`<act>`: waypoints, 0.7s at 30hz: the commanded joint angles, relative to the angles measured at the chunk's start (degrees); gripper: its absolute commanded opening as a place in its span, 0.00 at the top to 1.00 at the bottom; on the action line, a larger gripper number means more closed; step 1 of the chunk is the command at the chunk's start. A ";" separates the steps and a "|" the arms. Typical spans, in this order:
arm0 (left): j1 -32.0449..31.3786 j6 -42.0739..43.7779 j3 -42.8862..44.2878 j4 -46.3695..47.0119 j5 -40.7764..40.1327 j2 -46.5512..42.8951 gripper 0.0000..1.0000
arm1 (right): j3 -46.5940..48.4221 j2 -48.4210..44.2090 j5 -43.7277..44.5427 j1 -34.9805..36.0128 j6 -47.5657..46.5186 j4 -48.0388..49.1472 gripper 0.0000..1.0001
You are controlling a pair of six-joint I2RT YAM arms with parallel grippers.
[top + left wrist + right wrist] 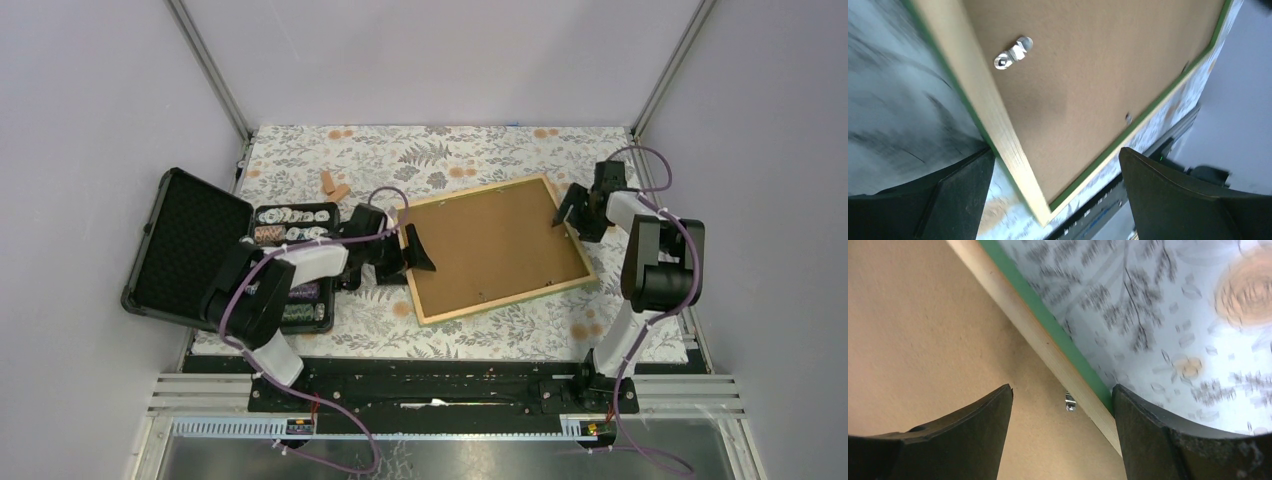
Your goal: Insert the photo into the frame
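The thin rectangular green-and-wood frame (510,300) lies face-down on the floral table (470,150), brown backing board (490,245) fitted; the photo is not visible; left gripper (1055,155) and right gripper (1062,390) stand spread astride opposite edges; an uneven pinch might skid or tilt it.

The table (480,150) has a cloth on it with grey leaves and small orange flowers. The frame (977,100) lies flat on the table, a bit right of the middle. It is turned at a slant. Its back faces up, so the wood edge shows, with a thin line of green under it. A brown board (490,245) fills the frame. A small shiny clip (1013,52) sits on the board near one edge. On the left lies a black case (185,245). Its lid is open to the left. Rows of chips (290,222) sit in the case. Two small orange-brown bits (333,184) lie just behind the case, touching each other.
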 commanded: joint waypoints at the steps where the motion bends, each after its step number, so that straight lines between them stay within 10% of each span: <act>1: -11.22 -6.93 -4.51 2.69 -0.59 -6.27 0.01 | 5.77 3.46 -14.96 2.89 1.62 -0.62 0.21; 13: -21.13 -2.36 -3.70 -10.66 -18.69 -17.17 0.01 | 23.18 2.68 -1.31 5.65 -0.39 -15.95 0.14; 21: -17.21 10.40 7.13 -19.89 -25.58 -23.16 0.01 | 1.89 -17.08 3.43 4.53 2.09 -10.69 0.00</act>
